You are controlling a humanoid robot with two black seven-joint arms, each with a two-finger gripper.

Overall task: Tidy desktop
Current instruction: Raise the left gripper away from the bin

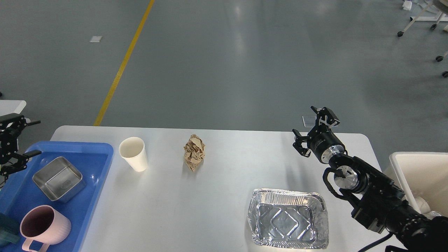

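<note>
3 loose things sat on the bare counter [217,210], the wide grey-white top that filled the lower half of the head view. Taking the crumpled brown paper ball [194,152] as the landmark, it lay near the counter's far edge, about midway across. The white paper cup [133,153] stood upright to the left of the paper ball, apart from it, with its open mouth facing up. The foil tray [288,219] lay to the right of the ball and nearer to the robot, close to the counter's near edge, empty and slightly crumpled along its rim.

Further left than the cup, the blue plastic tray [94,168] rested on the counter's left end. Inside it sat 1 square metal container [58,178] and, nearer the robot, 1 pink mug [43,225] with its handle toward the near edge; a dark teal object [7,229] showed at the frame's left border, too cut off to identify.

The right claw [313,127] hovered over the counter's far right corner, well to the right of the paper ball, with its 2 fingers spread apart and nothing between them. The left claw [26,138] hung at the far left, beyond the blue tray's left edge, its fingers also apart and empty.

A cream-white bin [420,175] stood off the counter's right end, past the right arm.
</note>
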